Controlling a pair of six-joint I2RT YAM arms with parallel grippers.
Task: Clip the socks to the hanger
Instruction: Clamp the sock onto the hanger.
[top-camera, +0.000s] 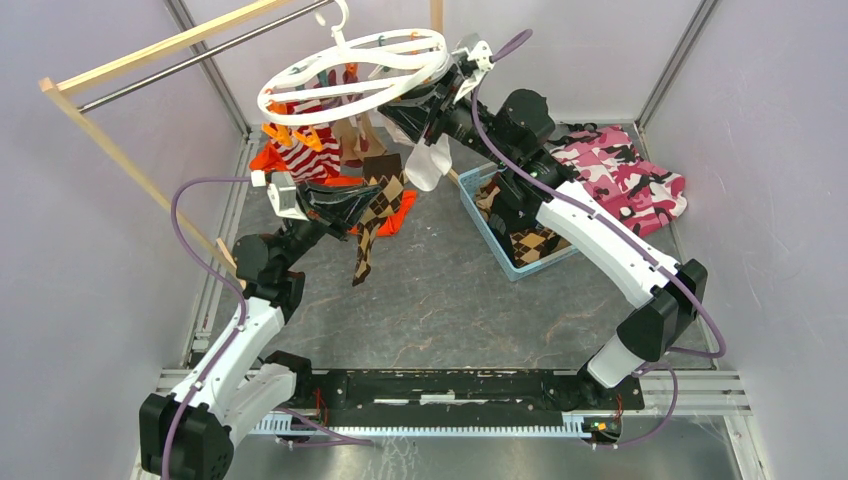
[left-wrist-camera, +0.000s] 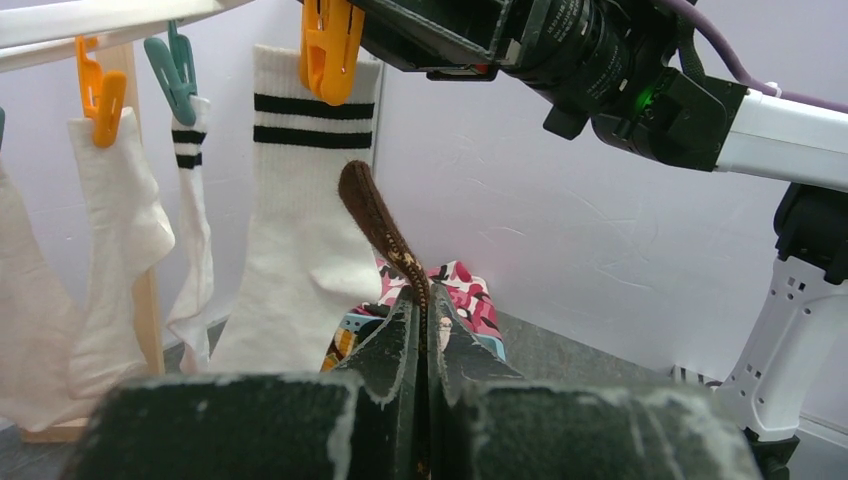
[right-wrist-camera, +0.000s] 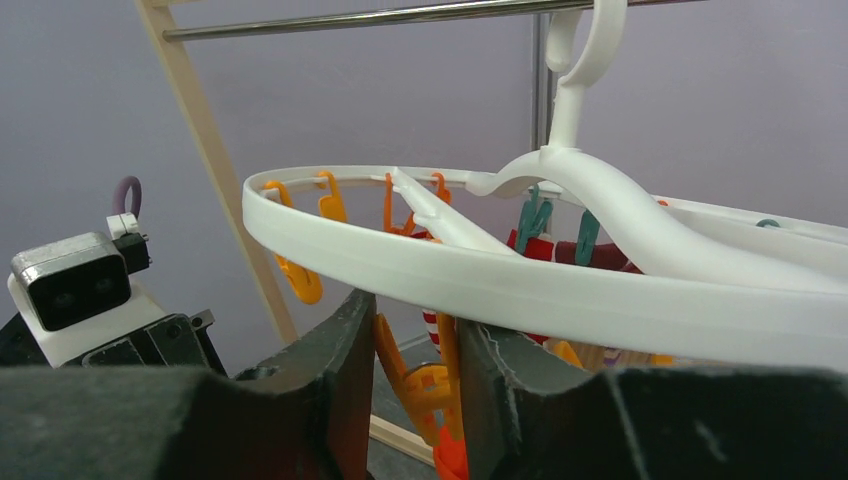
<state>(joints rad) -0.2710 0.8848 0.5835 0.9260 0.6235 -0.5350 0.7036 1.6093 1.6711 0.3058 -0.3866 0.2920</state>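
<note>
Your left tool (left-wrist-camera: 428, 300) pinches the brown sock (left-wrist-camera: 385, 230), its tip held up beneath the hanger (right-wrist-camera: 500, 280) at the near side. Your right tool (right-wrist-camera: 415, 315) squeezes an orange clip (right-wrist-camera: 420, 385) there, likely to open it for that sock.

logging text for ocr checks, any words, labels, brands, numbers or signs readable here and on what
None can be read: the hanger, the white striped sock and the pink camouflage cloth bear no words, labels or numbers that show in any view.
</note>
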